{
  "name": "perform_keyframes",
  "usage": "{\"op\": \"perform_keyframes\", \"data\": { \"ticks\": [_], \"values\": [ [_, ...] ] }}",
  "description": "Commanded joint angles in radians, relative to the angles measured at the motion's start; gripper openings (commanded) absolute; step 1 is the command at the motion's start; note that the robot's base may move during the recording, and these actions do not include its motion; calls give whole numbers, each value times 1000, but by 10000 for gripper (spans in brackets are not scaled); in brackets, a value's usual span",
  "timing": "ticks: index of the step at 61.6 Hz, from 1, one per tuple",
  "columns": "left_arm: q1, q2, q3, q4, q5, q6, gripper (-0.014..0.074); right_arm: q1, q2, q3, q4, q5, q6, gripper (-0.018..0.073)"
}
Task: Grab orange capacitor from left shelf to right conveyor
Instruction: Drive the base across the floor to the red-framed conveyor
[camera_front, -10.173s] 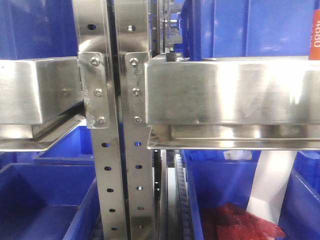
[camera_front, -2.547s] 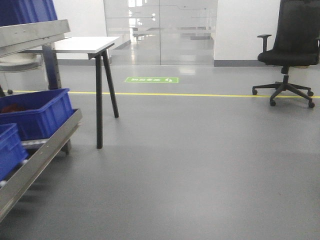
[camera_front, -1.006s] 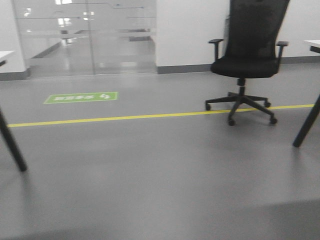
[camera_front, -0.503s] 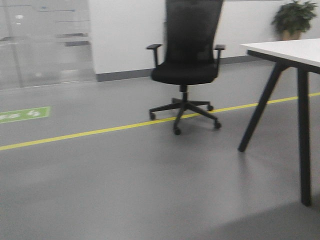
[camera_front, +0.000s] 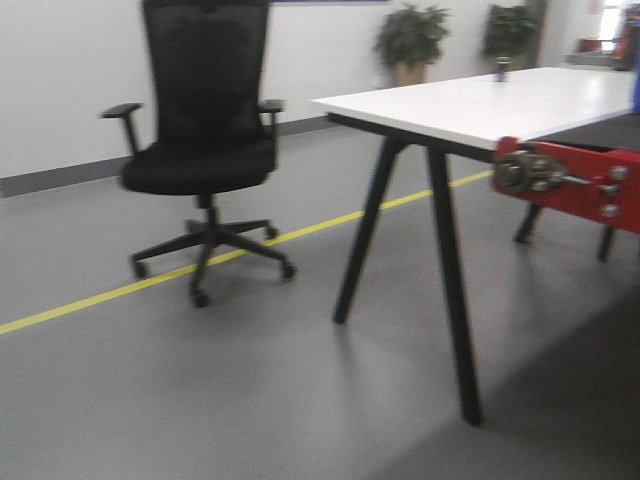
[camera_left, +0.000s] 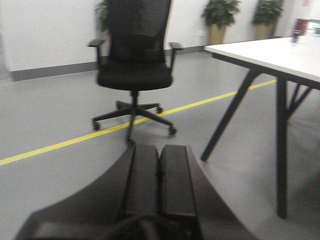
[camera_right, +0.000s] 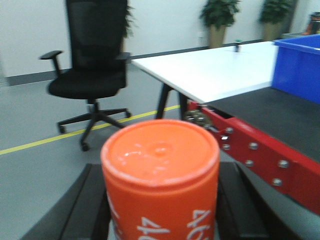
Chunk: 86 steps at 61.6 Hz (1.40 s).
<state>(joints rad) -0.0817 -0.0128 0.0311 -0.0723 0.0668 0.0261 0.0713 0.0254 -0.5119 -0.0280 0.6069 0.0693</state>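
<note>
Smooth orange cylinder capacitor (camera_right: 160, 170) clamped in the right fingers (camera_right: 87, 205), red-framed dark-belt conveyor (camera_right: 260, 150) close by
Looks rigid, light and kinda slick, so a mid-body side grip suits it; the left fingers (camera_left: 142, 180) sit pressed together, empty.

Black office chair (camera_front: 200, 160) beside a white table (camera_front: 480, 105) — potted plants (camera_front: 412, 38) behind.

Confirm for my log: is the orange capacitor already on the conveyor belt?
No, the orange capacitor is clamped in the right gripper, off the conveyor belt.

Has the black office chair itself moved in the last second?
No. The chair still straddles the yellow floor line; only the view swung right.
</note>
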Motion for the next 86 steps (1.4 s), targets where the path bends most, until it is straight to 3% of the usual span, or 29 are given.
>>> {"op": "perform_keyframes", "data": {
  "ticks": [1, 72, 86],
  "values": [
    [0, -11, -4, -2, -91, -2, -127, 2, 18, -34, -10, -96, -1, 76],
    [2, -11, -4, -2, -91, -2, -127, 2, 18, -34, -10, -96, -1, 76],
    [27, -11, -4, -2, -91, -2, -127, 2, 18, -34, -10, -96, -1, 76]
  ]
}}
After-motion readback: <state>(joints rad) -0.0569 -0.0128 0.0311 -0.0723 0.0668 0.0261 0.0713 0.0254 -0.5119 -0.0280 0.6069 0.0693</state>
